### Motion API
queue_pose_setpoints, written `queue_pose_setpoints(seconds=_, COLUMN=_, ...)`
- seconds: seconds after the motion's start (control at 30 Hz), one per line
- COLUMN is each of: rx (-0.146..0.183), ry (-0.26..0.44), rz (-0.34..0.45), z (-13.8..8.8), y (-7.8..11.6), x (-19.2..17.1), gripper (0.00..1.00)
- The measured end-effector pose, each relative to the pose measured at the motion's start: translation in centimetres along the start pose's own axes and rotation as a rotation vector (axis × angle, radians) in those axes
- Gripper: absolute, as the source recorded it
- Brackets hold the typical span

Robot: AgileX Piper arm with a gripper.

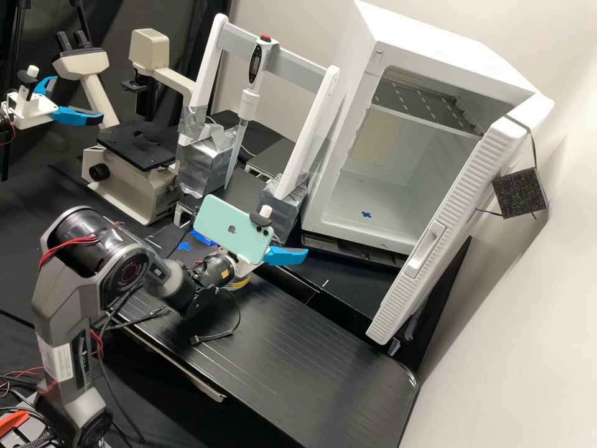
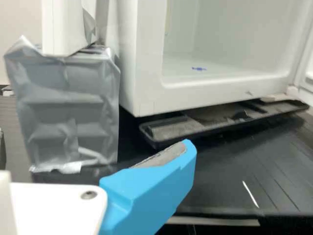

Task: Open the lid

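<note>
LID [image 1: 463, 186] OPEN, CLAW [image 1: 278, 256] WELL APART

Position of lid: The lid is the door of the white cabinet [image 1: 339, 168]. In the high view it is swung out from the opening, along the cabinet's right-hand side. The claw is to the left of the lid and well apart from it, with part of the black bench [image 1: 267, 330] between.

Orientation of lid: The long axis runs obliquely in the high view, from upper right, beside the cabinet, to lower left, where the free end points toward the near part of the bench. The ribbed edge, with its recessed latch [image 1: 428, 246], faces the camera.

State of claw: The fingers are parted; the exact width of the gap cannot be told. The grey pad [image 2: 165, 155] on one blue finger is bare, with nothing pressed against it. No grip on the lid is made. The visible finger points toward the lid side in the high view.

Adjacent items: A green phone [image 1: 224, 227] is mounted above the claw. The wrist view shows a silver-wrapped block [image 2: 71, 112] beside the cabinet.
</note>
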Motion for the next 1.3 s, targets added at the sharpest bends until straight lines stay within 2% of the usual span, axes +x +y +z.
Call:
queue_pose_setpoints(seconds=0.07, rx=-0.001, ry=0.021, rz=0.013, z=0.2, y=0.3, x=-1.4, gripper=1.0)
queue_pose_setpoints(seconds=0.23, rx=0.028, ry=0.12, rz=0.083, z=0.1, y=1.1, x=-5.2, gripper=1.0)
queue_pose_setpoints(seconds=0.43, rx=0.05, ry=0.208, rz=0.099, z=0.3, y=0.8, x=-9.3, gripper=1.0)
queue_pose_setpoints(seconds=0.67, rx=0.042, ry=0.189, rz=0.052, z=1.2, y=-0.4, x=-11.4, gripper=1.0)
queue_pose_setpoints(seconds=0.73, rx=0.034, ry=0.187, rz=0.048, z=1.2, y=-0.4, x=-11.5, gripper=1.0)
queue_pose_setpoints(seconds=0.93, rx=0.037, ry=0.187, rz=0.045, z=1.3, y=-0.5, x=-11.5, gripper=1.0)
queue_pose_setpoints(seconds=1.3, rx=0.012, ry=0.191, rz=-0.041, z=1.2, y=-2.0, x=-10.9, gripper=1.0)
